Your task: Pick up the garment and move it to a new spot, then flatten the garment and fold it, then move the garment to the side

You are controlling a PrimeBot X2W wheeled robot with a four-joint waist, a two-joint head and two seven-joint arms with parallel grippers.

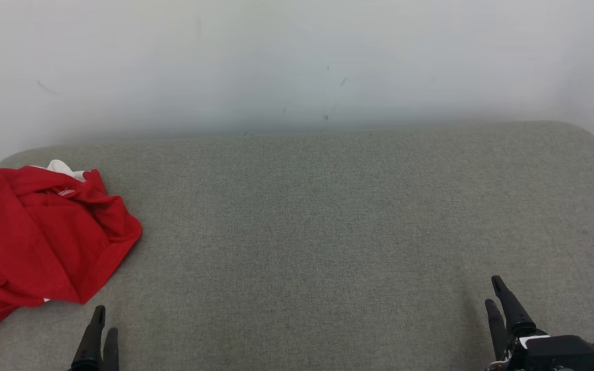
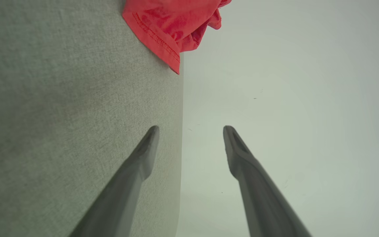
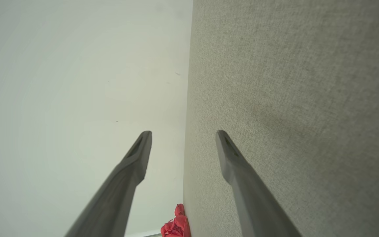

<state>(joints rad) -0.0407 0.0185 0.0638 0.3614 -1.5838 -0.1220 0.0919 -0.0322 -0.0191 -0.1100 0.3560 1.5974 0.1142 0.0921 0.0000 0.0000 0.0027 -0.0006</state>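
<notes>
The left gripper (image 1: 106,319) rose near the front left corner of the bench (image 1: 328,232). Its two dark fingers (image 2: 143,154) pointed toward the far edge, with a clear gap between the tips, and held nothing. The right gripper (image 1: 492,290) stood at the front right corner, aimed the same way, its fingers (image 3: 232,158) likewise spread and empty. The dark wrist block (image 1: 560,350) showed behind it. Both grippers were turned on edge, one finger above the other.
</notes>
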